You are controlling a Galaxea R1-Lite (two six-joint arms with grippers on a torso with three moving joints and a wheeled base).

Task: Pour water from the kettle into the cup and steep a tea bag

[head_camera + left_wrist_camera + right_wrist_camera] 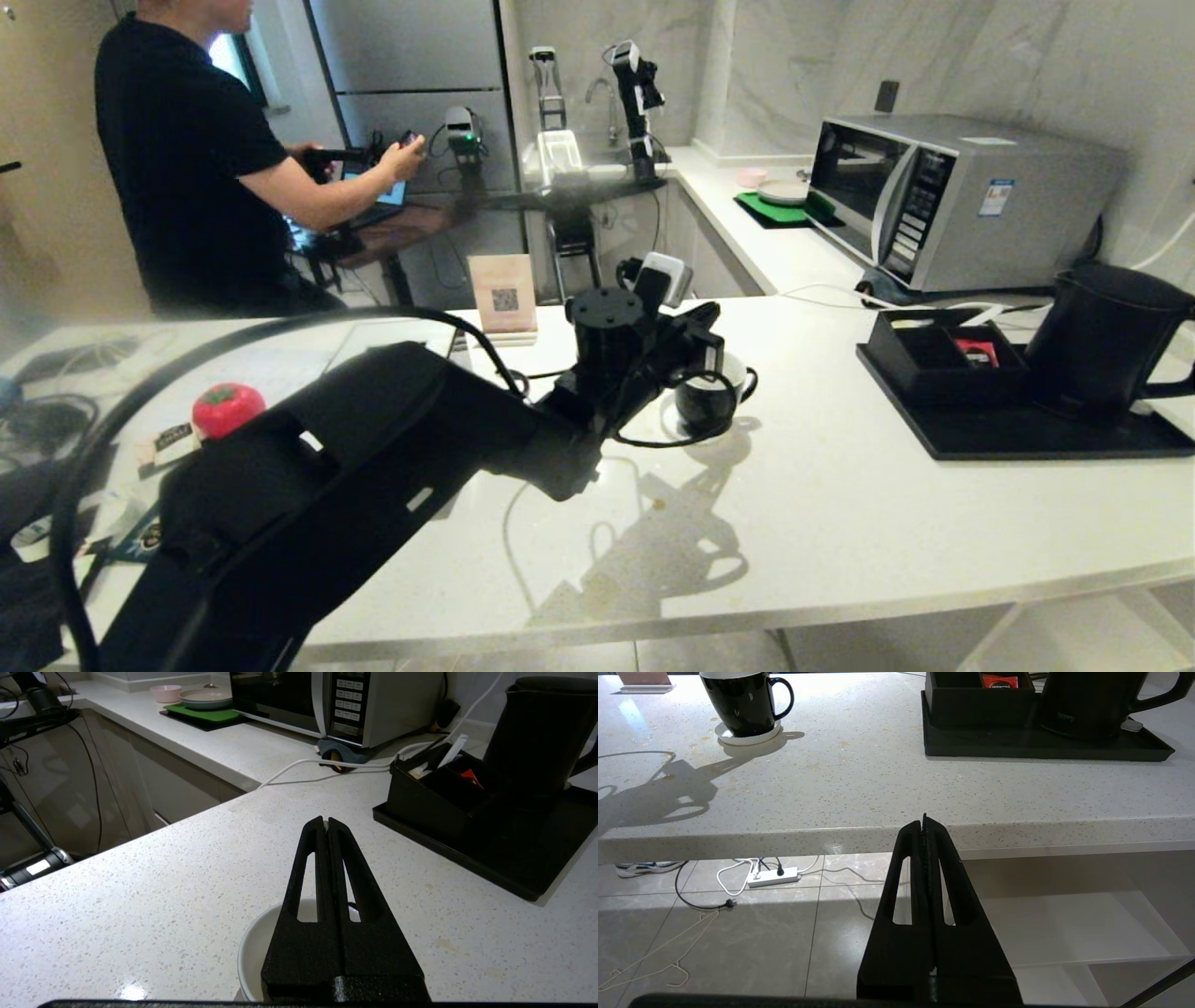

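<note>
Left gripper (326, 823) hides cup (254, 947) (mostly) — closed.

a broad bare stretch of the counter (840, 523) is left open between the cup (707, 399) on its coaster (746, 736) and the black tray (1055, 434), and passage there is unhindered. the cup's mouth is covered from above by the left gripper (326, 822), held with fingers pressed together. the kettle (1102, 341) is flanked on the cup's side by the compartment box (938, 359), while its handle side is left unblocked.
</note>
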